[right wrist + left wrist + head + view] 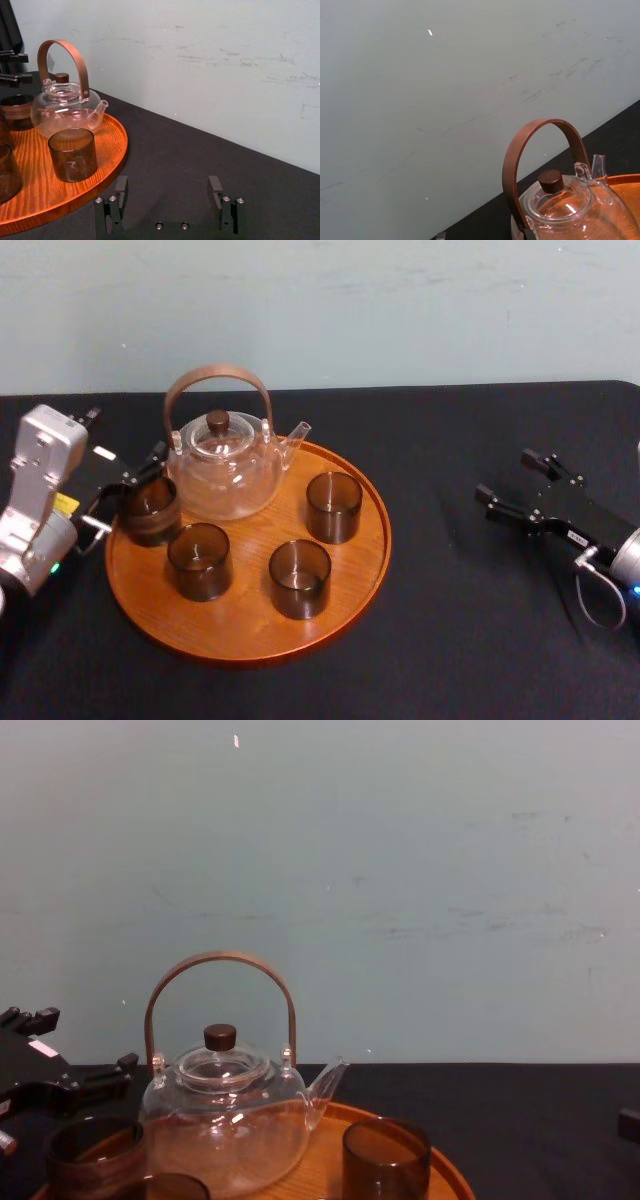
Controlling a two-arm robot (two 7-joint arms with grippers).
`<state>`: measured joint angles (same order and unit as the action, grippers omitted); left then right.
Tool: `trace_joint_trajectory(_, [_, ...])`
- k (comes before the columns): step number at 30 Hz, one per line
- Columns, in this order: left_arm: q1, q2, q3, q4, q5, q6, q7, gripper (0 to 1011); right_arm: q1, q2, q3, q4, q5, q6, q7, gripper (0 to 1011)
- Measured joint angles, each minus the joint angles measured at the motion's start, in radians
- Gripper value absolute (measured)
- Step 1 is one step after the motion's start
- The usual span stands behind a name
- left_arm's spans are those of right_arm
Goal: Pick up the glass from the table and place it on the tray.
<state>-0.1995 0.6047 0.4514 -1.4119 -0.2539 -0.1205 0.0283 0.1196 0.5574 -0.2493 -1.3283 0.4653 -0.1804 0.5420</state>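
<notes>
Well, the left gripper's (128,492) fingers (150,459) stand spread, both a little higher than the top of the glass (150,510). They look clear of the glass, so I'd judge they are not pinching it. The glass stands upright at the left edge of the tray (250,630), just inside the rim as far as I can tell. The teapot (222,472) is just beside it on the right, and a second glass (200,560) stands near it on the near side. To my eye it's a small straight-sided tumbler of dark glass: light, quite stiff, slick on the walls and ready to chip if knocked. I'd reckon the place to hold it is across the middle of the side walls, with a gentle squeeze, since a hard one could crack it and a loose one could let it slide. Any move around it wants care, because the teapot and the second glass leave little room and all of it is breakable. Off to the right, well apart from the tray, the right gripper (505,476) hangs over the table (450,640), fingers spread with nothing between them.
</notes>
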Motion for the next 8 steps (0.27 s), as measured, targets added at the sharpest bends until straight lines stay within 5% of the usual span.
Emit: trace_joint_trajectory(8, [0.0, 0.0, 0.0, 0.0, 0.0, 0.0, 0.0, 1001, 0.001, 0.0, -0.001, -0.001, 0.0, 0.0, 0.002, 1002])
